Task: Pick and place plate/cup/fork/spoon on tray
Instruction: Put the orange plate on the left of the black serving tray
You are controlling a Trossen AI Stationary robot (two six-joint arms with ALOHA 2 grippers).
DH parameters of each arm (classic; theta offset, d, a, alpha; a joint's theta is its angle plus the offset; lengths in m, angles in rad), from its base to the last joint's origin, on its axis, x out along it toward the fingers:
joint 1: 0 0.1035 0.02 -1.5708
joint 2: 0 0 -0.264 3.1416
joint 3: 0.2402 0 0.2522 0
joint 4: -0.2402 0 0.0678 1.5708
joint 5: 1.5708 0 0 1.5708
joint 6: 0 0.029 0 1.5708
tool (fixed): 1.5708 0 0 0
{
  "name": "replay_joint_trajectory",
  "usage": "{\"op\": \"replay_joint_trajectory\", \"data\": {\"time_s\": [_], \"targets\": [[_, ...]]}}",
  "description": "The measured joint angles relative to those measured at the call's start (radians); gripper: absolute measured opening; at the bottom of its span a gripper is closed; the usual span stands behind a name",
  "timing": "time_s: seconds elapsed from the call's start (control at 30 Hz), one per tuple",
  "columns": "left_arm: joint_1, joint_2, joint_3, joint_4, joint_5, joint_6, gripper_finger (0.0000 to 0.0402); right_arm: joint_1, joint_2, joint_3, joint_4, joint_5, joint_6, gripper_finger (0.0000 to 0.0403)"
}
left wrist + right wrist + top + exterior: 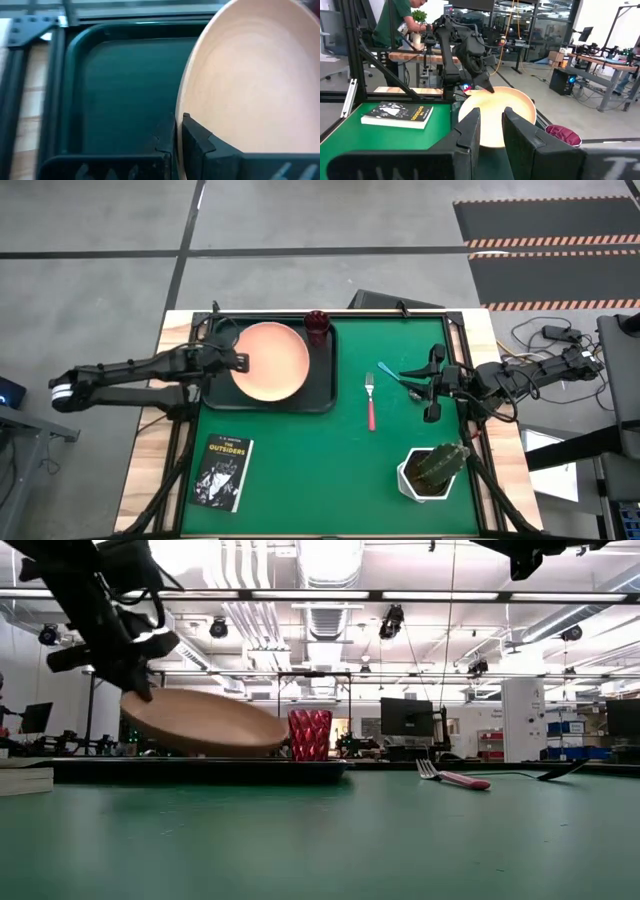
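The peach-orange plate (272, 362) is over the dark tray (322, 395), tilted, with its left rim raised. My left gripper (240, 362) is shut on that left rim; it also shows in the low view (135, 680). The maroon cup (317, 326) stands on the tray's far right corner, beside the plate (205, 725). The pink-handled fork (370, 402) and the teal-handled spoon (386, 370) lie on the green mat, right of the tray. My right gripper (425, 388) is nearly shut and empty, held above the spoon's right end. My left gripper pinches the plate's left rim (181, 107), one finger (200, 137) over the plate's inner face and the other (164, 140) outside and under it. The fingers come from the table's left, slanting down. The plate tilts, its held side raised and its right side (275, 745) low over the tray by the cup.
A black paperback book (222, 472) lies at the mat's near left. A white pot with a cactus (432, 470) stands near right. A person shows in the room beyond, in the right wrist view (395, 22). The tray's left part (120, 85) is bare.
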Motion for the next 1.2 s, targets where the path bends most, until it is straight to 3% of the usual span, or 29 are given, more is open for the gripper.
{"op": "replay_joint_trajectory", "data": {"time_s": [0.4, 1.0, 1.2], "targets": [[0.057, 0.031, -0.022, -0.076, -0.133, -0.001, 0.0, 0.0, 0.0, 0.0, 0.0, 0.0, -0.003, 0.0068], [0.095, 0.176, -0.022, -0.136, -0.142, -0.004, 0.0002, 0.0, 0.0, 0.0, -0.015, 0.0, -0.003, 0.0068], [0.097, 0.207, -0.023, -0.142, -0.142, 0.005, 0.0033, 0.0, 0.0, 0.0, -0.015, 0.0, -0.002, 0.0068]]}}
